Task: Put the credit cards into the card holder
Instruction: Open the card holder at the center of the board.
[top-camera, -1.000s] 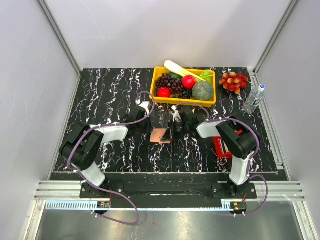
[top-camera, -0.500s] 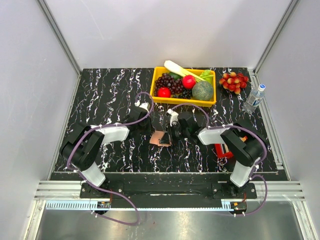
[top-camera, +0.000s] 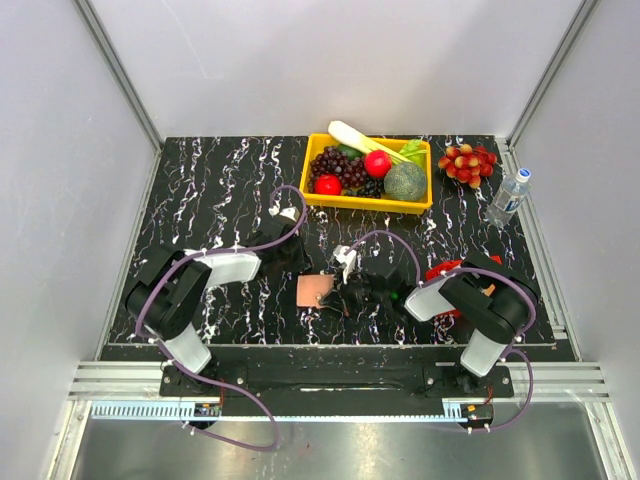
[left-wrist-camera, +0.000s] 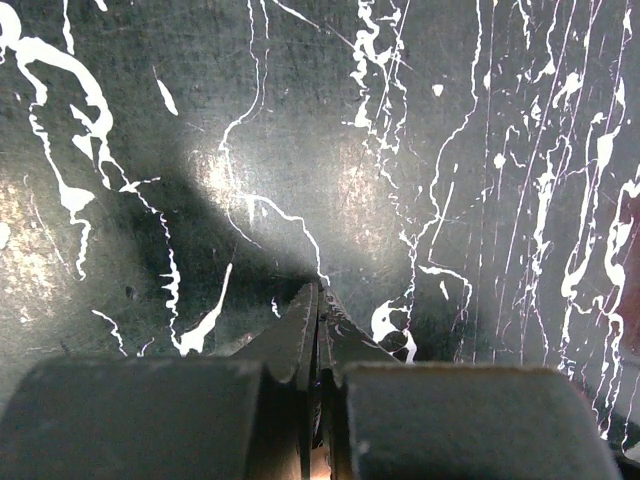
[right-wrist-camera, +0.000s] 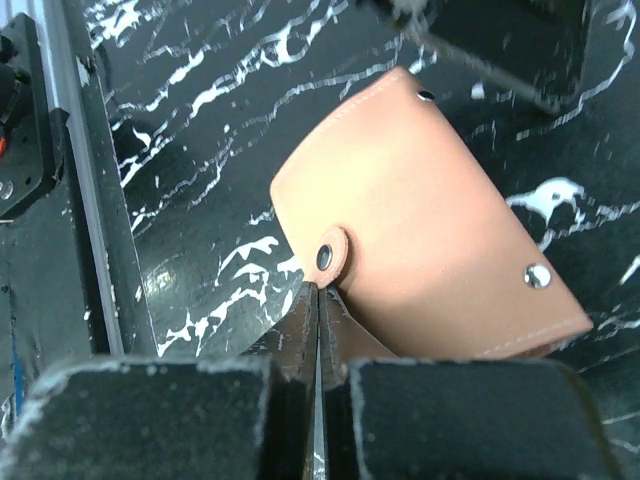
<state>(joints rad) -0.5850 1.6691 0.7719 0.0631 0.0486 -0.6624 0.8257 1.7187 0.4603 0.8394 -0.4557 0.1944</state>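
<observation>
Right gripper (right-wrist-camera: 317, 292) and card holder (right-wrist-camera: 430, 250) nearer table (top-camera: 200, 200) near edge; its jaws and left gripper (left-wrist-camera: 318, 298) jaws pressed together; holder's near edge behind fingers.

No text, number, brand or sign can be read in any view. A pale label band is seen on the bottle (top-camera: 508, 197) at the table's far right corner, but it is too small for any print to be made out. The outer face of the card holder (right-wrist-camera: 430, 230) is seen close up in the right wrist view, and no lettering or logo is shown on it.
</observation>
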